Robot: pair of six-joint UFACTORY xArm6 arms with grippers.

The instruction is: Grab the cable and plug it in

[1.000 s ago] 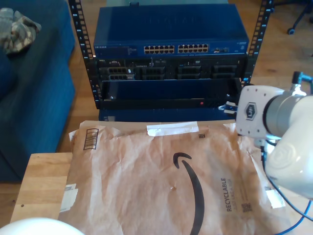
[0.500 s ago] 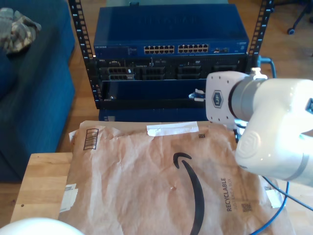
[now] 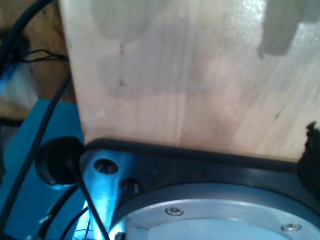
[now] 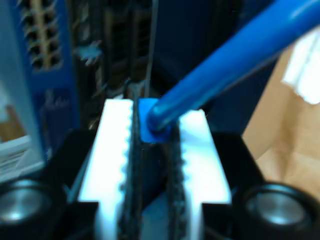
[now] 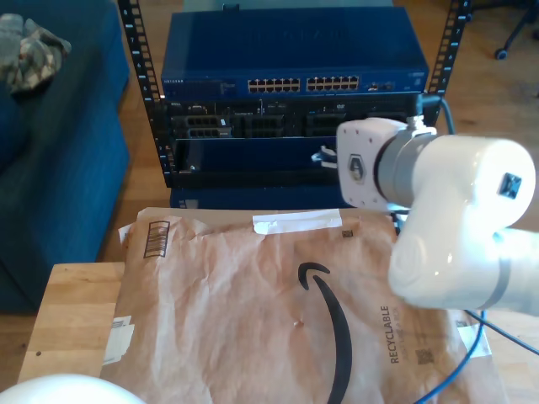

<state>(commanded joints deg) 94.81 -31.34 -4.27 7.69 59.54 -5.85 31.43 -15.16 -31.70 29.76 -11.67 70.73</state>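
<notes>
My second gripper (image 4: 152, 115) is shut on the translucent blue plug (image 4: 145, 126) of the cable (image 4: 225, 65), pinched between its white ribbed fingers (image 4: 117, 145). In the exterior view that gripper (image 5: 325, 156) hovers in front of the rack, just below the blue network switch (image 5: 295, 50) and its row of ports (image 5: 303, 84). From the white arm (image 5: 455, 219), the thin blue cable (image 5: 459, 370) trails down at the exterior view's lower right. The first wrist view looks at a wooden tabletop (image 3: 190, 75) and a black and metal arm base (image 3: 200, 200).
A brown paper mailer (image 5: 253, 311) covers most of the wooden table (image 5: 72, 311). Black rack units (image 5: 286, 122) sit under the switch between perforated rails (image 5: 139, 59). A blue couch (image 5: 50, 168) stands at the exterior view's left. Part of a white dome (image 5: 50, 391) shows at the bottom left.
My second arm has swung toward the exterior view's left and closer to the rack, carrying the cable plug with it. The trailing cable followed.
</notes>
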